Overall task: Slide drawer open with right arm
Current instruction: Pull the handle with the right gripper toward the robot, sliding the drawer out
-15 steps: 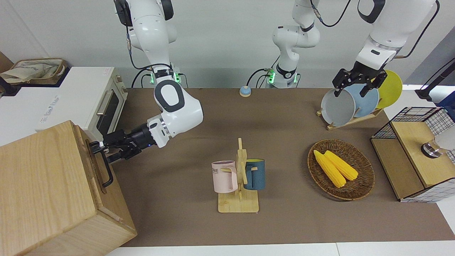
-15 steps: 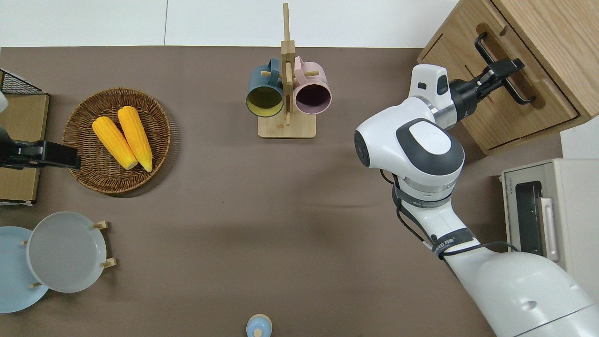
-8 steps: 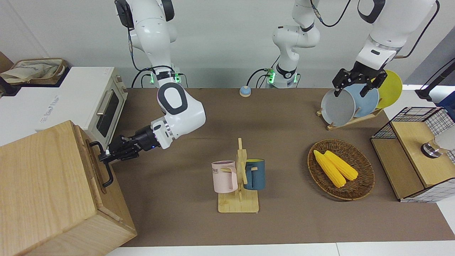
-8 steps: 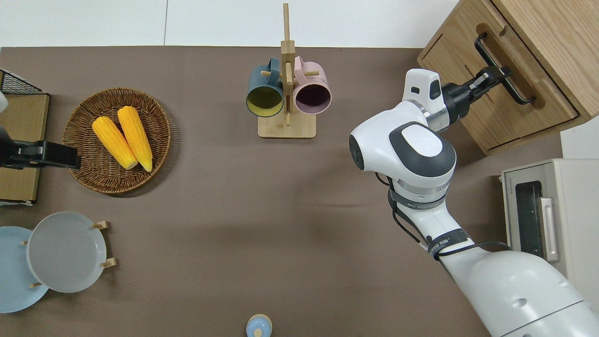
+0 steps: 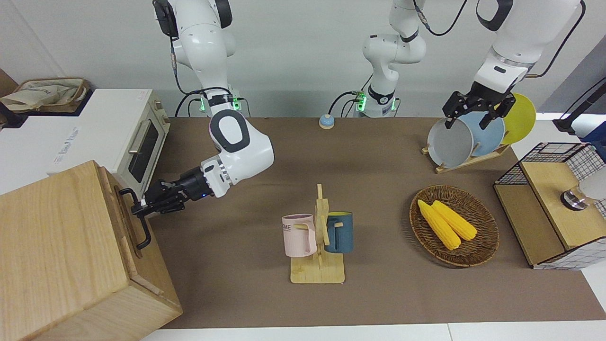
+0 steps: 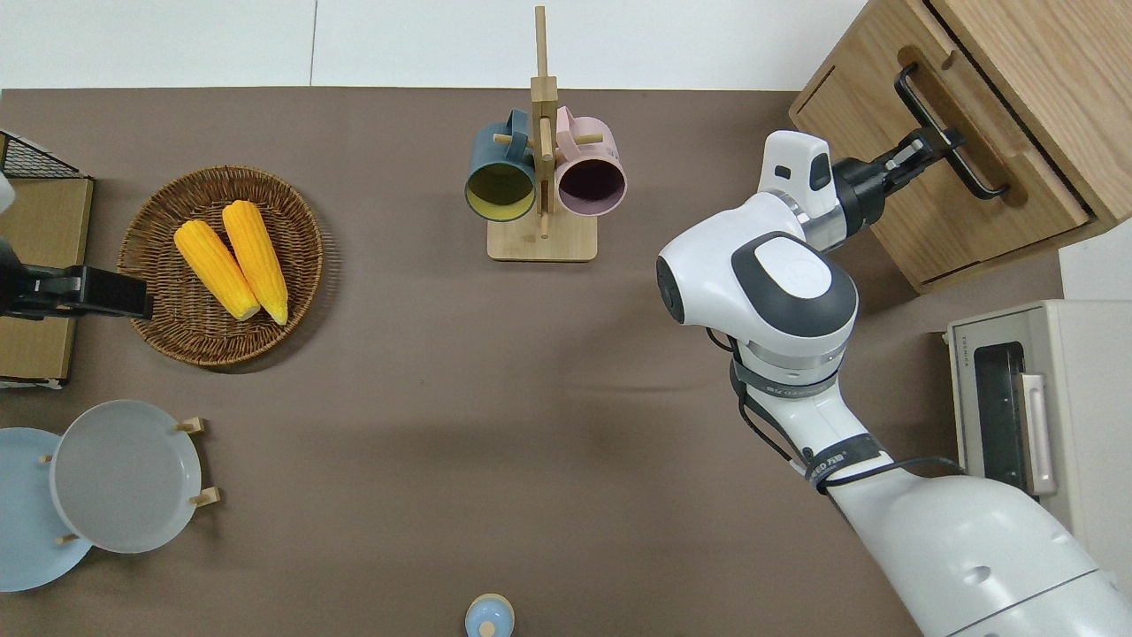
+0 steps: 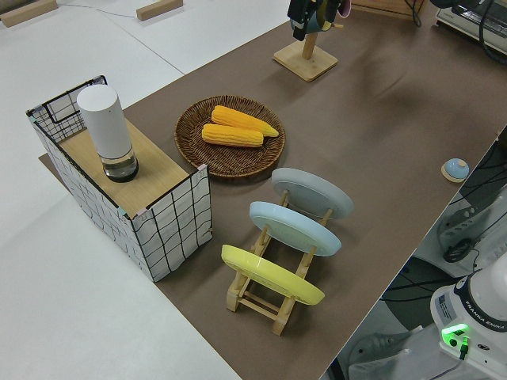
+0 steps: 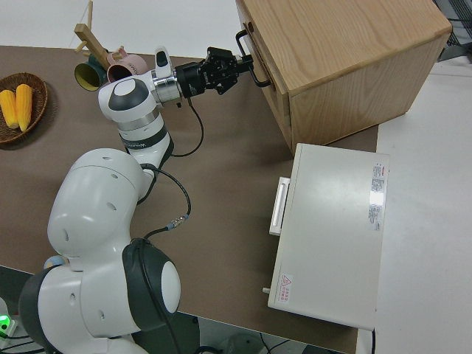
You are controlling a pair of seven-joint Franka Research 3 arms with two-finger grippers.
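At the drawer (image 6: 959, 190) front, right arm (image 6: 778, 292) outstretched level, claw (image 6: 939, 143) clamped on black handle (image 6: 951, 133).

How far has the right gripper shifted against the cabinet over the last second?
Yes, it moved. The right gripper has drawn back from the cabinet toward the mug rack, fingers on the drawer handle; the drawer front has come out slightly.

Over last second my right gripper (image 6: 930, 147) drew back from cabinet front toward table middle, fingers sliding back to black loop handle (image 6: 951, 131). Drawer (image 6: 964, 168) then came with it, sliding slightly out of cabinet (image 6: 1052, 62). My elbow also shifted away from cabinet. Most of movement happened in first half second.
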